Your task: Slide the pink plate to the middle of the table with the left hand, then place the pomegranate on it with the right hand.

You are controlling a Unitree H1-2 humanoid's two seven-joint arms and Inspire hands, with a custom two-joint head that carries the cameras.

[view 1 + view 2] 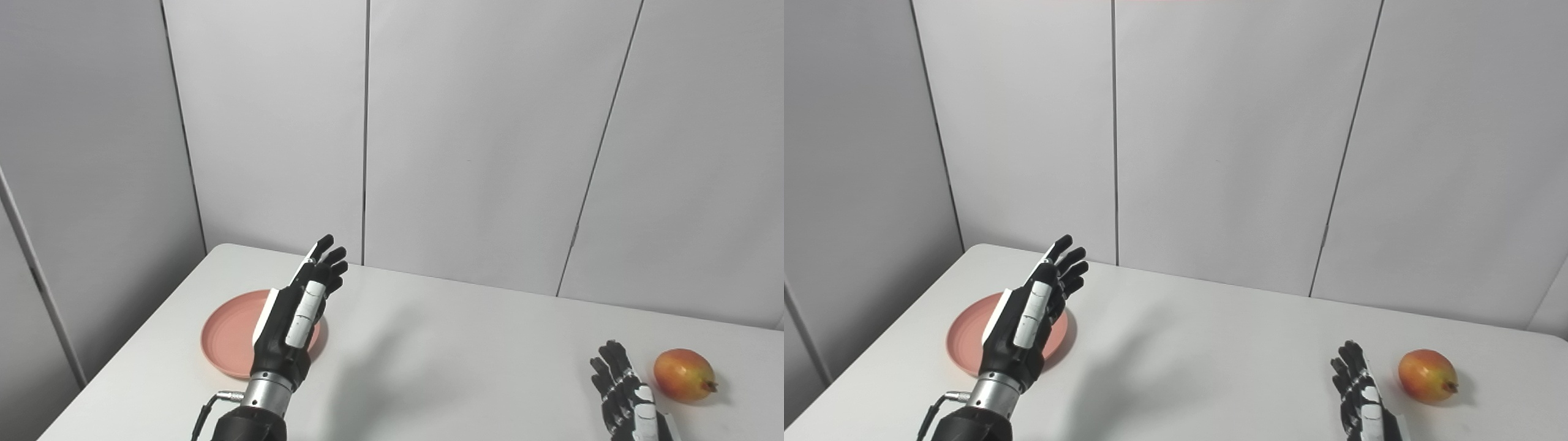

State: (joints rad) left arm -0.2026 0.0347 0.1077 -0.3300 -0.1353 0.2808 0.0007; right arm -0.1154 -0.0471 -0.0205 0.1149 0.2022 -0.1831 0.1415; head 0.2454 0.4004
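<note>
A pink plate (228, 337) lies on the left part of the white table (429, 355). My left hand (300, 309) is raised above the plate's right side, fingers straight and spread, holding nothing. It hides part of the plate. A red and yellow pomegranate (683, 374) rests at the right of the table. My right hand (625, 392) lies low near the front edge, just left of the fruit and apart from it, fingers extended, nothing in it.
Grey wall panels stand close behind the table's far edge. The table's left edge runs diagonally past the plate. A cable loops out at my left wrist (211, 404).
</note>
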